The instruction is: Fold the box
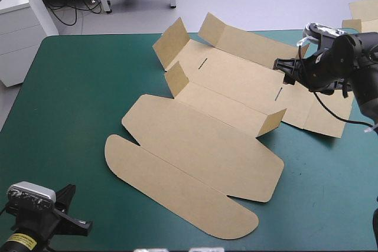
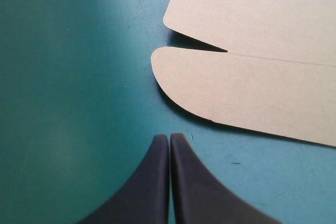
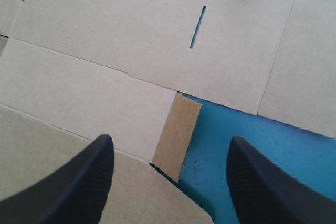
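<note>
Brown box sheet lies mostly flat mid-table, one gripper poised over it, the other idle.
The table [image 1: 77, 87] carries the box [image 1: 201, 140] across its middle, long axis slanting from the near edge toward the far right corner, with the rounded lid flap [image 2: 247, 98] pointing at the near edge. The right gripper [image 3: 170, 145] hovers toward the right edge with its fingers spread wide and empty, probably lined up to take the small raised side flap [image 3: 177, 137] just ahead of it. The left gripper [image 2: 169, 137] sits pressed together, holding nothing, over bare cover by the near left corner, likely parked clear of the work.
</note>
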Controlling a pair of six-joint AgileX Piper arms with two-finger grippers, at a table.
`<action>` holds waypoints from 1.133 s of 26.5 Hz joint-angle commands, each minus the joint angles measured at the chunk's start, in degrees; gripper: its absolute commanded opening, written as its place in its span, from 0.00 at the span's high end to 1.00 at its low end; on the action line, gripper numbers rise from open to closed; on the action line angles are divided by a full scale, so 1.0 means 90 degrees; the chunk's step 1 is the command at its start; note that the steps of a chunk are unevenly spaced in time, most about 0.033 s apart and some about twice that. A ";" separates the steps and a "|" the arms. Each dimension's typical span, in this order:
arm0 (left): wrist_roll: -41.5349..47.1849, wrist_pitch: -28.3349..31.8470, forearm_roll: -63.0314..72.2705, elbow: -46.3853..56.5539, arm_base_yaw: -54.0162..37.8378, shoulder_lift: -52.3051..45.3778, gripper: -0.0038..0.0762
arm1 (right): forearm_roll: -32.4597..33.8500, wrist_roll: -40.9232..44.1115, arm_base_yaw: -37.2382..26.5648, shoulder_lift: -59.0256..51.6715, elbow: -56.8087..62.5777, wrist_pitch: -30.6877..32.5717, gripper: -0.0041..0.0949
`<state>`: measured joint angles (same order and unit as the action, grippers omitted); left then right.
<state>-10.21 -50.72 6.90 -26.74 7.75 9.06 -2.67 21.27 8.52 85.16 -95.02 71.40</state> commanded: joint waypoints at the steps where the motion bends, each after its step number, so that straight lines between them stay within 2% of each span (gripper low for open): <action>1: 0.0060 0.0473 0.0068 -0.0135 0.0047 0.0129 0.96 | -0.0176 0.0227 -0.0006 -0.0235 0.0511 0.0049 0.34; 4: 0.0060 0.0473 0.0068 -0.0135 0.0047 0.0129 0.96 | -0.0265 0.0285 -0.0006 -0.0074 0.1152 0.0049 0.35; 11: 0.0060 0.0473 0.0068 -0.0135 0.0047 0.0129 0.96 | -0.0859 0.0338 -0.0006 0.0715 0.1152 0.0049 0.35; 23: 0.0060 0.0473 0.0068 -0.0135 0.0047 0.0129 0.96 | -0.1002 0.0338 -0.0006 0.1625 0.1152 0.0049 0.37; 27: 0.0060 0.0473 0.0068 -0.0135 0.0047 0.0129 0.96 | -0.1002 0.0325 -0.0006 0.1759 0.1152 0.0049 0.48; 29: 0.0060 0.0473 0.0068 -0.0135 0.0047 0.0129 0.96 | -0.1002 0.0325 -0.0006 0.1784 0.1152 0.0049 0.60; 30: 0.0060 0.0473 0.0068 -0.0135 0.0047 0.0129 0.96 | -0.1002 0.0325 -0.0006 0.1784 0.1152 0.0049 0.69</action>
<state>-10.21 -50.61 6.90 -26.74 7.75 9.12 -11.16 24.48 8.52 103.65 -83.36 70.12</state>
